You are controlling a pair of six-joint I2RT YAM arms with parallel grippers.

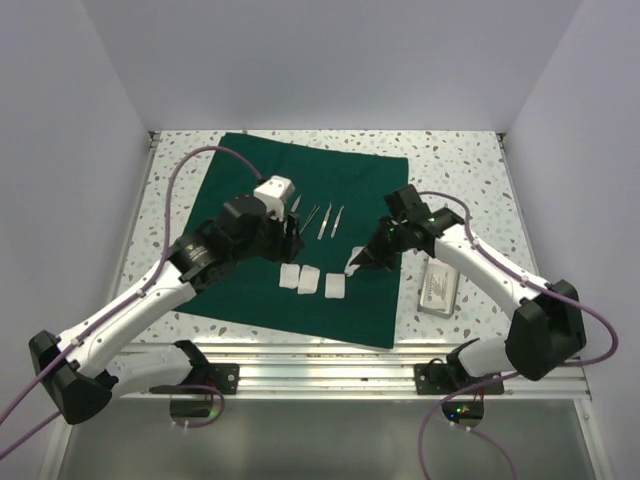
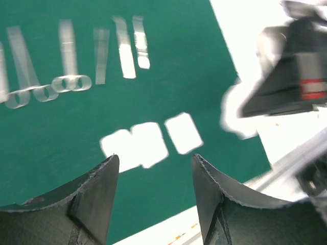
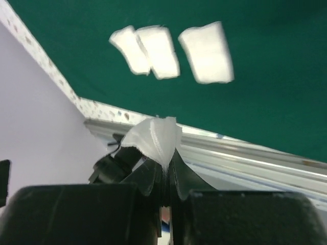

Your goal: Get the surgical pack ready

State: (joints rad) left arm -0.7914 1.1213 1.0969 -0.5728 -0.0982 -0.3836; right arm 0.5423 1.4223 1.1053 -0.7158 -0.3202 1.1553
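The dark green drape [image 1: 300,230] lies spread on the table. Steel scissors [image 2: 30,94] and tweezers [image 2: 122,48] lie in a row on it [image 1: 325,220]. Three white gauze squares [image 1: 308,282] sit side by side near its front edge [image 3: 161,51]. My right gripper [image 3: 167,158] is shut on another white gauze square [image 3: 153,138], pinched and lifted over the drape's right part [image 1: 355,262]. My left gripper [image 2: 153,168] hangs open and holds nothing, above the drape behind the gauze row [image 1: 285,240].
A small rectangular metal tray [image 1: 438,288] lies on the speckled tabletop right of the drape. An aluminium rail [image 1: 320,375] runs along the table's near edge. White walls close in the left, right and back sides.
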